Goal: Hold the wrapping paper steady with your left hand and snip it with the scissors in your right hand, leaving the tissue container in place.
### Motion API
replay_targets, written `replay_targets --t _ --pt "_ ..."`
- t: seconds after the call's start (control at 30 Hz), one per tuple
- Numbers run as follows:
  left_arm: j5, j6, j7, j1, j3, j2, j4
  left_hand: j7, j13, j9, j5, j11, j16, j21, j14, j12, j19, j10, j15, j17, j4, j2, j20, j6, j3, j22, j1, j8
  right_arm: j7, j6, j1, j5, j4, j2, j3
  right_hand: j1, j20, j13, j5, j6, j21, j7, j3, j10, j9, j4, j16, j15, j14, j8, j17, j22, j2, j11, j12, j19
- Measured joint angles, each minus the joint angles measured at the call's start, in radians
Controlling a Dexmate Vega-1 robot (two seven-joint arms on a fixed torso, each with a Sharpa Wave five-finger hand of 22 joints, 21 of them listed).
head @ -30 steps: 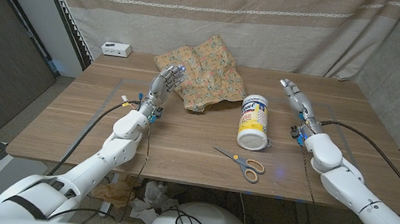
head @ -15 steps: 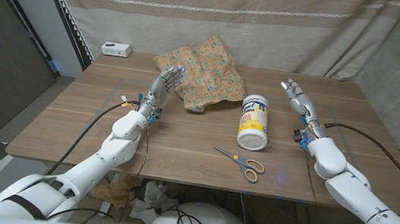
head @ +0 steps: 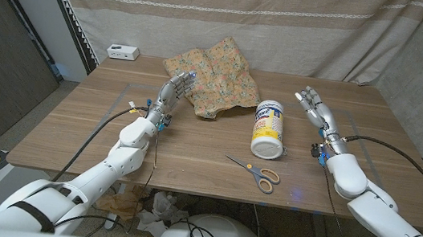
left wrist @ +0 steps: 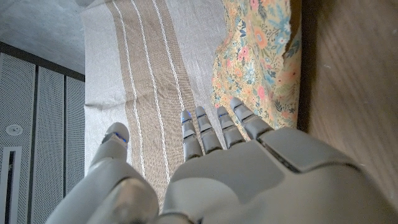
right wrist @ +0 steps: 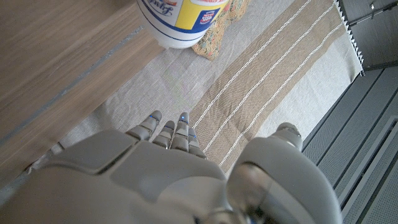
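Observation:
A crumpled floral wrapping paper (head: 215, 82) lies at the back middle of the wooden table (head: 192, 144); its flowered edge (left wrist: 256, 59) also shows in the left wrist view. My left hand (head: 173, 91) is raised just left of the paper, fingers apart, holding nothing. Orange-handled scissors (head: 256, 173) lie near the front edge, right of centre. A white tissue container (head: 268, 129) with a yellow label lies behind them, and its base (right wrist: 181, 22) appears in the right wrist view. My right hand (head: 313, 107) hovers to the right of the container, fingers spread and empty.
A small white box (head: 122, 52) sits at the table's back left corner. A striped beige curtain (head: 233, 8) hangs behind the table. Black cables run off both wrists over the table's sides.
My right forearm has drawn back toward the front right and the hand has turned slightly. The left hand, paper, scissors and container have not moved.

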Motion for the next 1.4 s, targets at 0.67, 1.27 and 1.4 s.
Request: replay_targets --t 0.67,1.27,1.4 --pt "-0.004 -0.023 -0.023 -0.014 0.000 -0.005 0.023 0.000 0.000 0.000 0.000 0.000 0.000 0.000 0.000 0.000 -0.004 0.000 0.000 0.000 -0.003 0.005 0.004 0.000 -0.003 0.000 0.005 0.000 -0.069 -0.047 -0.107 -0.138 -0.089 -0.034 0.059 0.009 0.000 0.000 0.000 0.011 0.000 0.000 0.000 0.006 0.000 0.000 0.000 0.000 0.000 0.004 0.000 0.000 0.001 0.006 0.000 0.000" --pt "0.009 0.006 0.008 -0.004 0.001 0.008 -0.008 0.000 0.000 0.000 0.000 0.000 0.000 0.000 0.000 0.000 -0.004 0.000 0.000 0.000 -0.003 0.000 0.004 0.000 -0.003 0.000 0.011 0.000 -0.112 -0.023 -0.192 -0.250 -0.154 -0.035 0.102 0.019 0.011 0.005 0.000 0.120 0.013 0.002 0.000 0.116 -0.002 -0.008 0.012 -0.003 0.083 0.030 0.000 0.000 0.000 0.017 0.041 0.069" --pt "0.010 0.006 0.012 -0.002 0.002 0.008 -0.010 0.000 0.000 0.000 0.000 0.000 0.000 0.000 0.000 0.000 -0.004 0.000 0.000 0.000 -0.003 0.004 0.004 0.000 -0.003 0.000 0.015 -0.004 -0.109 -0.022 -0.207 -0.273 -0.172 -0.036 0.108 0.029 0.014 0.005 0.000 0.123 0.015 0.005 0.002 0.124 -0.002 -0.010 0.012 -0.001 0.092 0.034 0.000 0.000 0.003 0.016 0.041 0.072"
